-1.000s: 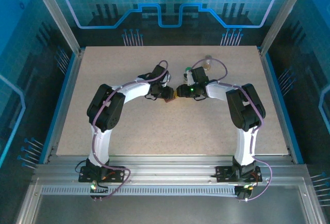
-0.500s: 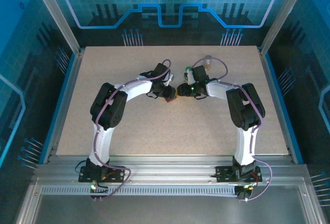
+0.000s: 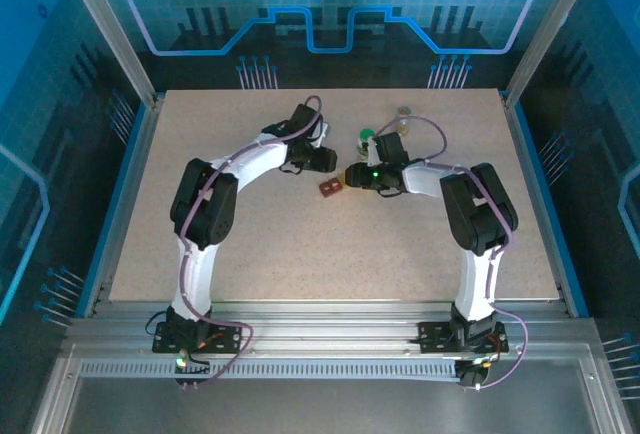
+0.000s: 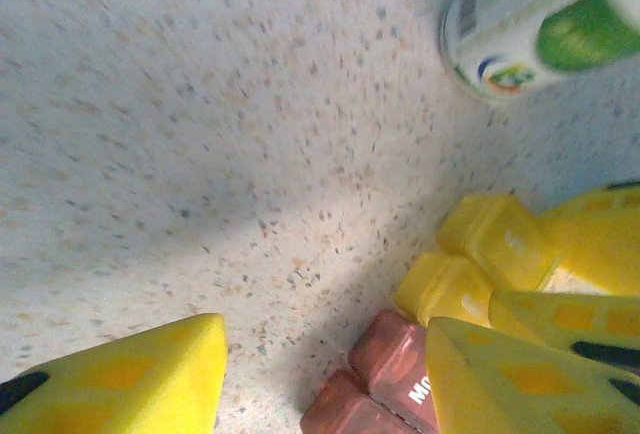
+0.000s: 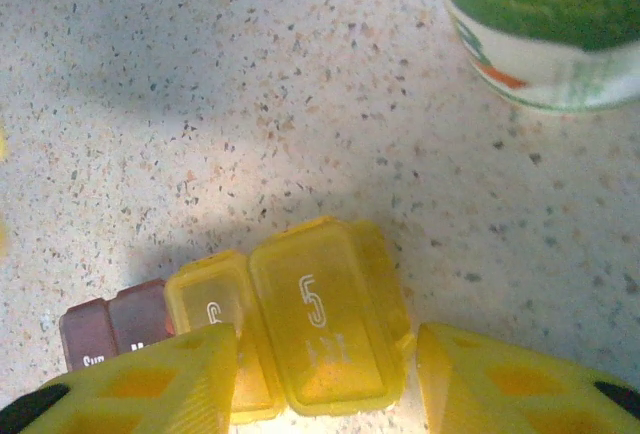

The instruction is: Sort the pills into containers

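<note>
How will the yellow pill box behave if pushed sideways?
The yellow pill box looks thin, light and flat, so it should slide rather than tip. Its lid appears shut and should not flap. It seems to touch the red-brown box, which would likely move too.

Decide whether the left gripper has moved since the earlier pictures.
Yes. The left gripper has drawn back toward the table's far edge, leaving the red-brown container uncovered on the table.

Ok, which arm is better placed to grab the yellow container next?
Likely right: the right end effector straddles the yellow container, fingers apart. The left end effector, also open, sits nearer the red-brown container, away from the yellow one.
</note>
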Controlling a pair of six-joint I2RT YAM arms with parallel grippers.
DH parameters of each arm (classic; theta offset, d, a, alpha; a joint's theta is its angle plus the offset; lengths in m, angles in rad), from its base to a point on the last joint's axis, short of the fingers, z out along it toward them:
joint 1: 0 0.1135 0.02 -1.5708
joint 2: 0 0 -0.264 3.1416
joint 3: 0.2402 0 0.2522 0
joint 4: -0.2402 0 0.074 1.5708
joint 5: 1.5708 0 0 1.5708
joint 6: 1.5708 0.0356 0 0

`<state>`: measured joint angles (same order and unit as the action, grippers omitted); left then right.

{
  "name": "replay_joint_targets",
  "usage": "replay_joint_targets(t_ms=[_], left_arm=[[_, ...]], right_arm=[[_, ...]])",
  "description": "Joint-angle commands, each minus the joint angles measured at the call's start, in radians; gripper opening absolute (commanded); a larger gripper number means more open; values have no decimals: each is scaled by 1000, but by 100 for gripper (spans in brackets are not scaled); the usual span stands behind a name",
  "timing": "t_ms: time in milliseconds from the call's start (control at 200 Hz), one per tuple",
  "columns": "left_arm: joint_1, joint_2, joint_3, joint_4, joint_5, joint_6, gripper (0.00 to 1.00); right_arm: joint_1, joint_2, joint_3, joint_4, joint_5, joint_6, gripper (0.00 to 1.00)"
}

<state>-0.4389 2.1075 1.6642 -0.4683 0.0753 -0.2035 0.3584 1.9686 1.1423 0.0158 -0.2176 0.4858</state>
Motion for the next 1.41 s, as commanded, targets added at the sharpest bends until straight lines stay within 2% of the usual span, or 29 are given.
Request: replay_joint_targets(t_ms=[0, 180, 370, 520, 570, 585, 600, 710, 795, 856, 881, 921, 971, 1076, 1131, 1246, 1401], left_arm=[[6, -151, -43, 43, -38, -30, 57], [25, -396, -305, 199, -84, -54, 62], [59, -652, -546, 311, -166, -58, 69], [59, -890, -828, 517, -276, -3, 78], [59, -973, -919, 578, -336, 12, 88], [59, -993, -945, 592, -353, 16, 96], [58, -1017, -970, 602, -379, 21, 98], [60, -1153, -1139, 679, -570, 47, 99], [62, -1225, -1292, 825, -667, 82, 99], [62, -1238, -1400, 964, -713, 128, 99], [64, -1242, -1427, 1029, -753, 142, 99], [66, -1261, -1434, 1020, -791, 133, 99], [75, -1264, -1441, 1010, -766, 174, 99], [87, -1185, -1454, 1062, -793, 186, 99], [93, -1125, -1454, 1082, -798, 191, 99], [124, -989, -1460, 1205, -827, 203, 99], [187, -888, -1372, 1155, -742, 194, 99]], right_arm=[[-9, -80, -64, 52, -5, 56, 51], [-9, -273, -143, 20, 12, 31, 54], [-12, -486, -201, -91, 89, -83, 59], [-22, -686, -365, -35, 253, -221, 61], [-32, -756, -421, -9, 321, -260, 63], [-33, -776, -439, 1, 346, -271, 64], [-36, -797, -454, 9, 369, -279, 65], [-56, -930, -590, 115, 514, -352, 75], [-68, -984, -695, 239, 633, -400, 90], [-85, -986, -758, 345, 690, -420, 100], [-93, -979, -781, 383, 699, -422, 100], [-107, -959, -809, 433, 703, -419, 100], [-121, -918, -832, 483, 700, -402, 100], [-138, -804, -827, 541, 667, -387, 100], [-139, -772, -783, 477, 649, -385, 100], [-157, -696, -733, 482, 633, -380, 100], [-214, -598, -637, 415, 610, -333, 100]])
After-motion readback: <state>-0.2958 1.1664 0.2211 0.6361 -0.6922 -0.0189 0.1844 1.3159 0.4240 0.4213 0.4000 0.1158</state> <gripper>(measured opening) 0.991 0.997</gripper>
